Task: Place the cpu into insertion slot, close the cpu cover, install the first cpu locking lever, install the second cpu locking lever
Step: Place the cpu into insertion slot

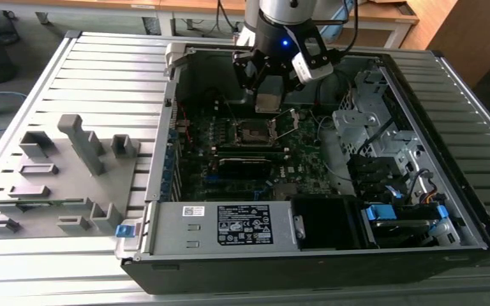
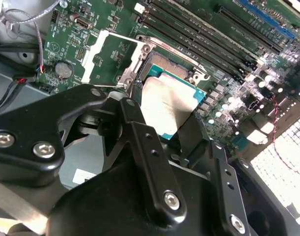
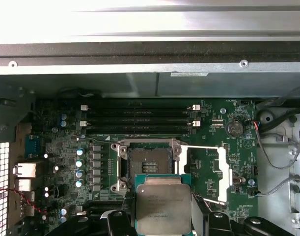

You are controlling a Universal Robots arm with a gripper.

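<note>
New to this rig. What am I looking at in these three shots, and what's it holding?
One robot arm with a gripper works over an open computer case lying on a slatted table. The exterior view is shot from off the arm; both wrist views ride on the arm and look past its fingers. The gripper is shut on the cpu, held over the motherboard close to the empty insertion slot. The cpu cover is swung open beside it. A grey fixture plate lies at the exterior view's left.

Cpu [image 3: 163,206] above insertion slot [image 3: 150,164], cpu cover [image 3: 224,169] alongside.
</note>
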